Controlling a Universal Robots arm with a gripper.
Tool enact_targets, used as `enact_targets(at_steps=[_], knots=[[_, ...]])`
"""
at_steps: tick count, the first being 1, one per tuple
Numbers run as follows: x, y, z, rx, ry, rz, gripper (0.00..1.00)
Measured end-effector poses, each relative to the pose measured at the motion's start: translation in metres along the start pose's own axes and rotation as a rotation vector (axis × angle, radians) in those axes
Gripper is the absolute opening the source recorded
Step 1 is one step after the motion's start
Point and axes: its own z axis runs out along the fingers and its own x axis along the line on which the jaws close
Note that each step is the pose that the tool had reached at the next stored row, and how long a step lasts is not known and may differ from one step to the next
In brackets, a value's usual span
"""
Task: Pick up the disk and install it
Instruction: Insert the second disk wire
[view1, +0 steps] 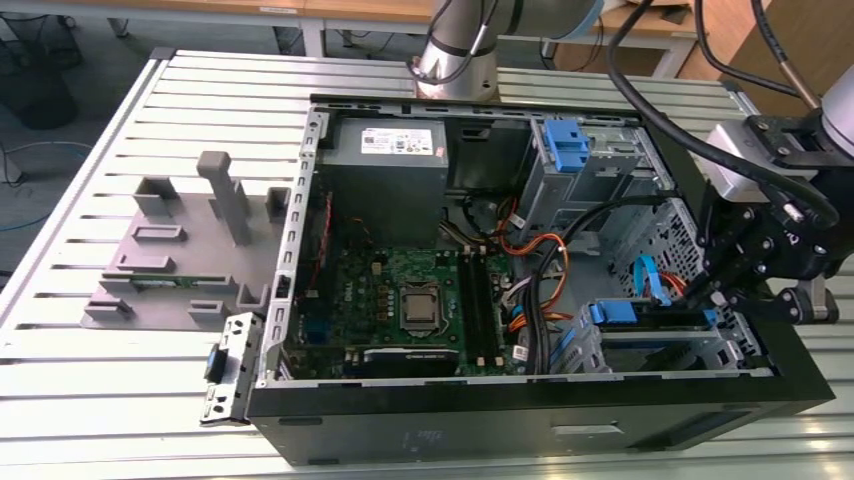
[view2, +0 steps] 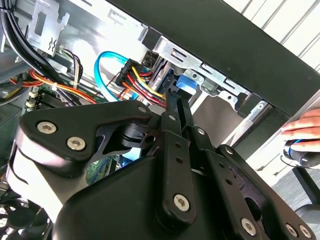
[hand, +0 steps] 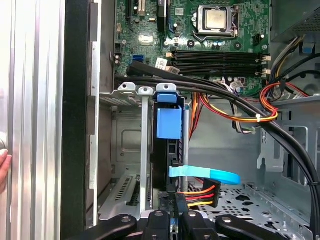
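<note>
The disk (hand: 165, 150) stands edge-on in the drive cage (hand: 125, 145) at the front corner of the open computer case (view1: 534, 410); its blue carrier tab (hand: 168, 122) faces the motherboard. In the exterior view the disk's blue carrier (view1: 614, 312) shows in the cage at the case's lower right. My gripper (view1: 710, 295) hangs over that corner. The fingers (view2: 175, 107) lie pressed together, and their tips point at the disk's cabled end. In both wrist views the gripper (hand: 172, 217) looks shut with nothing between the fingers.
A light blue data cable (hand: 205, 175) and red, yellow and orange power wires (view2: 140, 82) crowd the disk's end. Thick black cables (hand: 240, 105) cross the case. The motherboard (view1: 400, 290), a grey power-supply box (view1: 387, 150) and a blue bracket (view1: 567, 145) lie farther in. A hand (view2: 305, 130) rests outside the case.
</note>
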Motion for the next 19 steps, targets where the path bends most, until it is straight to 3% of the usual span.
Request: enact_targets(at_steps=[19], knots=[[-0.0016,0.0019,0.0024,0.0001,-0.0022,0.000,0.16]])
